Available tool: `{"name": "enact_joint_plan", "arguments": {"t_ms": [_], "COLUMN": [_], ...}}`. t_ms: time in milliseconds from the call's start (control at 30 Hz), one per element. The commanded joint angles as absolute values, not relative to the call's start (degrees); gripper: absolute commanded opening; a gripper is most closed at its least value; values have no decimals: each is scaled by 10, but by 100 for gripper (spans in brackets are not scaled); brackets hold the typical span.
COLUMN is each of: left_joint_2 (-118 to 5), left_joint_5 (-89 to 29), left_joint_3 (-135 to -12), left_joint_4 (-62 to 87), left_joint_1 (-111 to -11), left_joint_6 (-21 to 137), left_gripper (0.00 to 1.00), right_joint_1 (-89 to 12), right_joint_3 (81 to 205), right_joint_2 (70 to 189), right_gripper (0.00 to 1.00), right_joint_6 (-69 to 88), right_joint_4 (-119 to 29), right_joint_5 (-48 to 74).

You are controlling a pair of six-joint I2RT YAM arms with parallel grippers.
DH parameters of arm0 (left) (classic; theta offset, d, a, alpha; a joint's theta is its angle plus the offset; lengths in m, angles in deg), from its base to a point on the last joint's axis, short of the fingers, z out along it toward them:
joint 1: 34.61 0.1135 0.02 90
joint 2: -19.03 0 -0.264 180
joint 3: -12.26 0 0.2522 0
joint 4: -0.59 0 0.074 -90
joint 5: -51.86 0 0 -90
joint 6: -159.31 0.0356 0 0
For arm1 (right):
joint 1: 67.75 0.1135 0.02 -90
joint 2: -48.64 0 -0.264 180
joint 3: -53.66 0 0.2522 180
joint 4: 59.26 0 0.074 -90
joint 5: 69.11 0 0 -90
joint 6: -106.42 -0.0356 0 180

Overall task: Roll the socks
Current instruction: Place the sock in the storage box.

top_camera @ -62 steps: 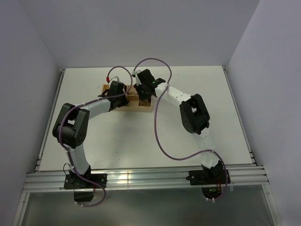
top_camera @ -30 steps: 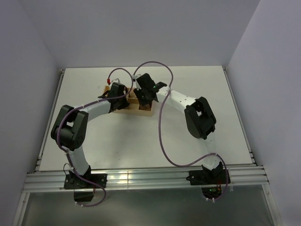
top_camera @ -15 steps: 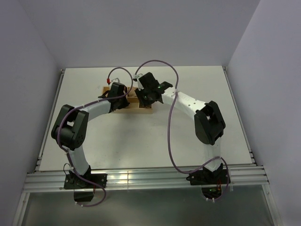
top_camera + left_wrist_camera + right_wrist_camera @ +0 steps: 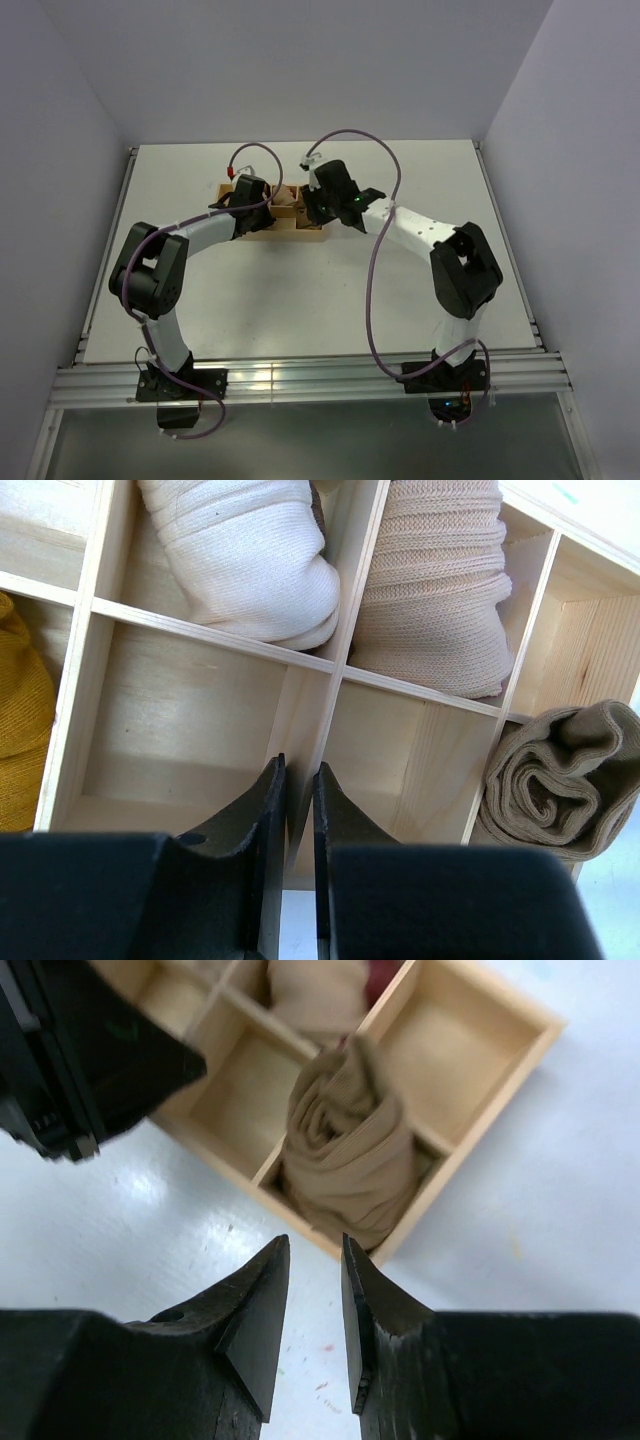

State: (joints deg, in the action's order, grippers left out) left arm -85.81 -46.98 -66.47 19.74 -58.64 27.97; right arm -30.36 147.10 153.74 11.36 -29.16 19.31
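My right gripper [image 4: 313, 1245] hung slightly open and empty; the rolled olive-brown sock [image 4: 345, 1150] lay straight ahead beyond its tips, lengthwise away from me, in the wooden box [image 4: 460, 1050].

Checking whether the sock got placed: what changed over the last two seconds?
The right gripper drew back rightward from the wooden box, empty, with its elbow swinging outward. The rolled olive sock sits in the box. The left gripper stayed clamped on the box, which did not move.
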Motion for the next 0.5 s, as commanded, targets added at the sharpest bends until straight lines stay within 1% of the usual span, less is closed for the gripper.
{"name": "enact_joint_plan", "arguments": {"t_ms": [0, 133, 467], "left_joint_2": [-852, -849, -848], "left_joint_5": [-465, -463, -461], "left_joint_3": [-664, -661, -657], "left_joint_4": [186, 182, 178], "left_joint_1": [-583, -583, -582], "left_joint_6": [261, 262, 266], "left_gripper": [0, 0, 0], "right_joint_1": [-326, -336, -345], "right_joint_3": [1445, 1428, 1456], "right_joint_2": [1496, 1497, 1560], "right_gripper": [35, 36, 36], "right_joint_6": [106, 110, 116], "right_joint_4": [-394, -430, -472], "right_joint_5": [198, 182, 138]}}
